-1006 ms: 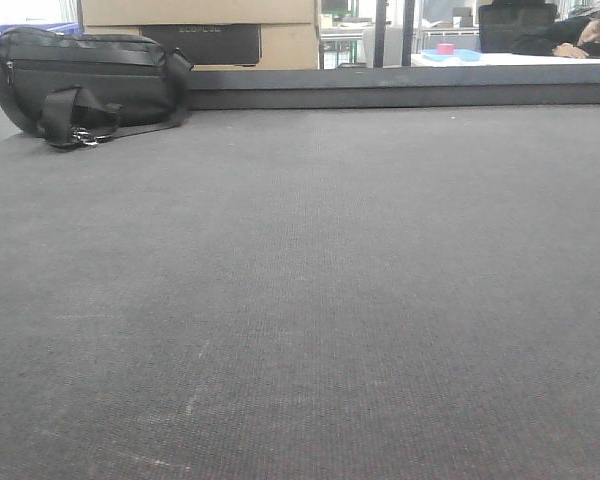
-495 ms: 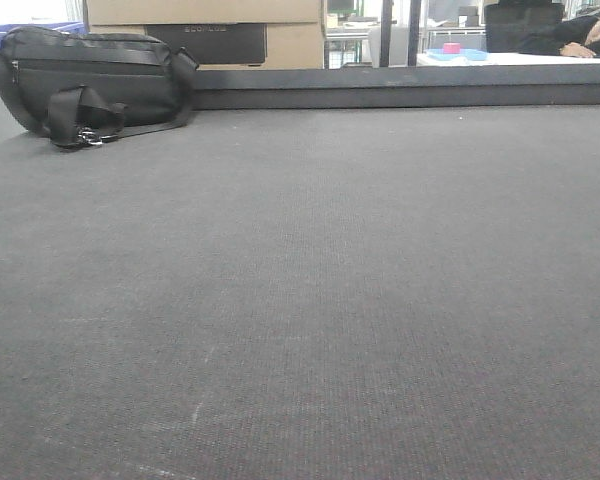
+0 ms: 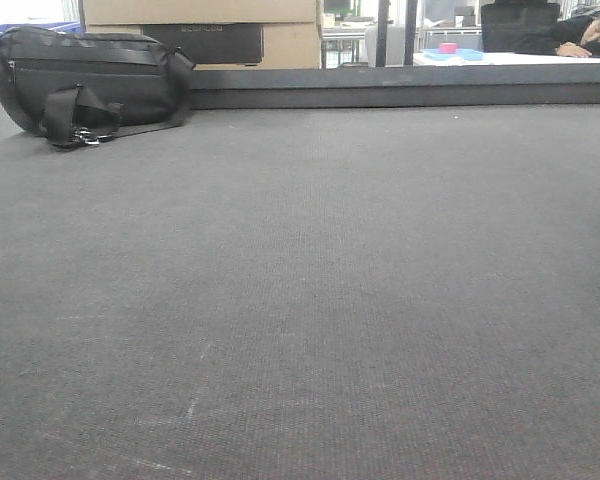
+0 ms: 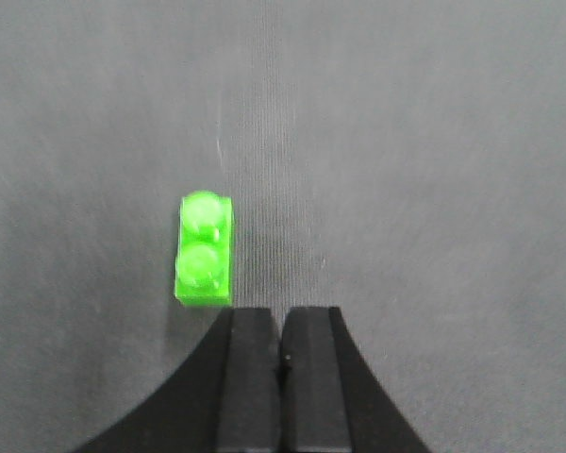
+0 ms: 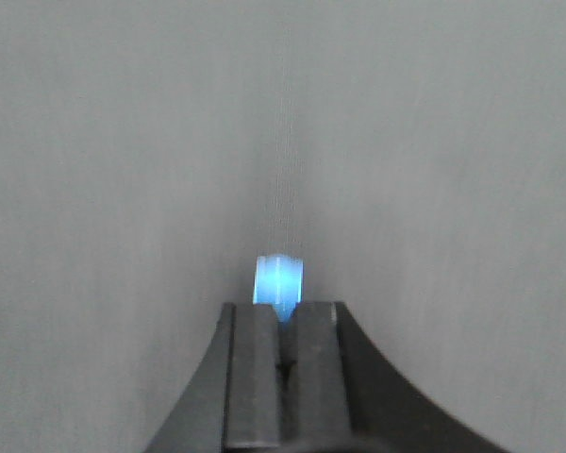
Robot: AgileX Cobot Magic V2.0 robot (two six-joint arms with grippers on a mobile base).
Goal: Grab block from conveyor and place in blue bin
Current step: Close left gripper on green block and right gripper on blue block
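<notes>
Green two-stud block [image 4: 205, 250] lies on the conveyor worktop [image 3: 330, 280], just left of the left end effector [image 4: 281, 316], whose jaws are pressed together on nothing. The right end effector [image 5: 283, 311] is shut, with a blue block [image 5: 279, 281] just beyond its tips. The black bag [image 3: 90, 85] by the far rail [image 3: 410, 92] sits in the same spot as half a second ago, with a broad stretch of belt in front of it.

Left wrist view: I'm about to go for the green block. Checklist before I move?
1. Green block on conveyor, studs up: ok.
2. Left jaws open: not ok, shut.
3. Left jaws lined up on block: not ok, it lies beside their tips.
4. Right jaws free: ok, blue block sits at their tips.
5. Blue bin located: cannot tell.
</notes>
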